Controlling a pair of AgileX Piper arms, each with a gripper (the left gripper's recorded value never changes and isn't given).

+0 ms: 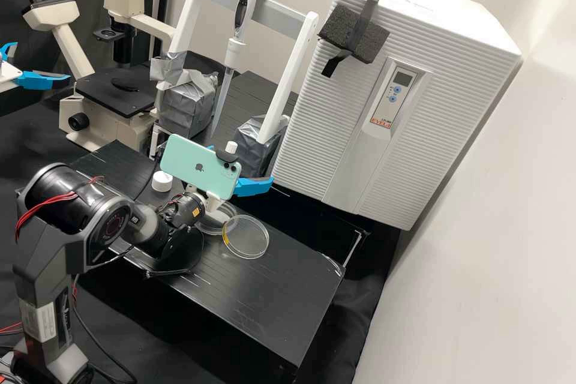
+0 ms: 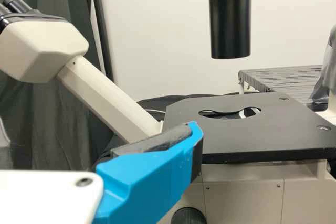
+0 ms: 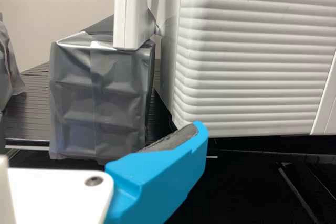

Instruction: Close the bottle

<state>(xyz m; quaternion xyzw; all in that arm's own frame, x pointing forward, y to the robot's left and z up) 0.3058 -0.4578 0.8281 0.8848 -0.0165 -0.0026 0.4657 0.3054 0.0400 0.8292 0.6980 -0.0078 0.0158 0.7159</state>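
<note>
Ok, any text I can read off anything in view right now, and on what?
Panel of the white cabinet: a small red label, too small to read.
A sticker low on the near arm: too blurred to read.
On the phone: a logo, no words.

Light: we see bright, even | shadows: soft, on wall (image 1: 510, 204) beside white unit (image 1: 384, 102) | glare: we note faint sheen on bench (image 1: 270, 294)

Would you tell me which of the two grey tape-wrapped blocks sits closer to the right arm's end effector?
The grey tape-wrapped block beside the white ribbed cabinet; the other block stands by the beige microscope, farther from the right end effector.
</note>
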